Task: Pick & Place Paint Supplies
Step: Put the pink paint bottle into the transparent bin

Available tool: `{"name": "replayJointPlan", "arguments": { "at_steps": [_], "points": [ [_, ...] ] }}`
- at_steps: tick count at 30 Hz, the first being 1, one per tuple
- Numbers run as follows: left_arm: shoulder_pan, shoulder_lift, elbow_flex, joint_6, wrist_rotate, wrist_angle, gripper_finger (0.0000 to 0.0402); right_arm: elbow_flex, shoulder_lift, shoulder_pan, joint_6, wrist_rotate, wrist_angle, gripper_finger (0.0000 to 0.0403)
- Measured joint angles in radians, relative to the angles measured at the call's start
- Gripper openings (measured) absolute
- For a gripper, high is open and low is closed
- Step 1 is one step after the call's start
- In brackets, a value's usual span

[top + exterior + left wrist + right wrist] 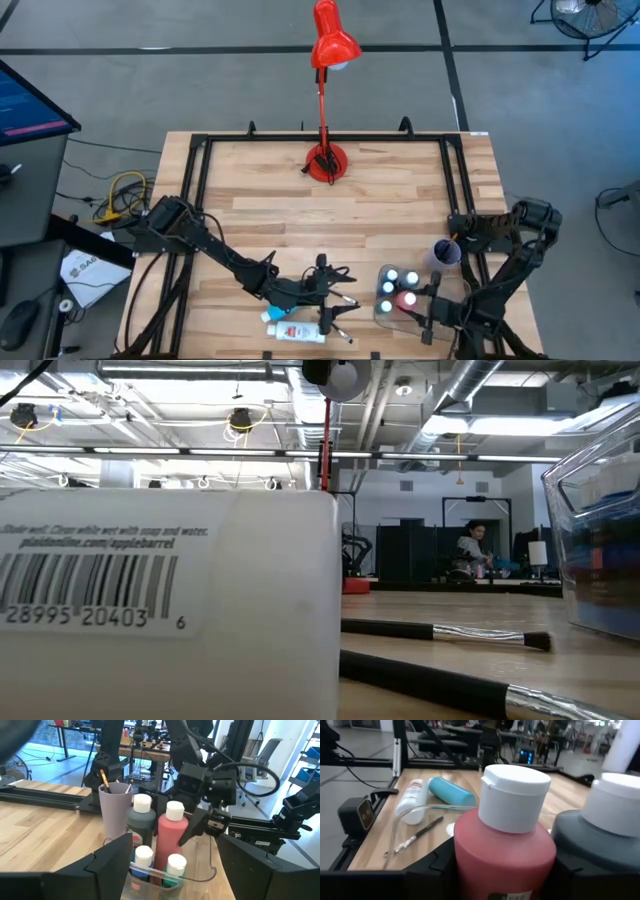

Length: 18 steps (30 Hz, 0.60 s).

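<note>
1. The clear plastic tray point(380, 312) sits at the light wooden table's point(400, 190) front right, already holding 5 white-capped bottles.
2. The right gripper point(418, 312) straddles the pink-red white-capped paint bottle point(505, 845) inside that tray; whether it grips or has let go, I cannot tell. Lifting away while pinching could drag the bottle out or topple its neighbours.
3. The left gripper point(325, 280), fingers spread and empty, hovers above the white tube point(297, 331), teal tube point(277, 315) and thin dark paintbrushes point(335, 318); descending carelessly could scatter them.
</note>
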Motion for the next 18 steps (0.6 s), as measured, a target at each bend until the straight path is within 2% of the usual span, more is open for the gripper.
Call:
{"name": "replayJointPlan", "arguments": {
  "at_steps": [12,18],
  "points": [
    [-0.001,0.0,0.0,0.0,0.003,0.0,0.0273,0.012,-0.004,-0.001,-0.013,-0.014,-0.018,0.0178],
    [-0.003,0.0,0.0,0.0,0.003,0.001,0.0273,0.013,-0.004,-0.001,-0.013,-0.022,-0.018,0.0197]
  ]
}}
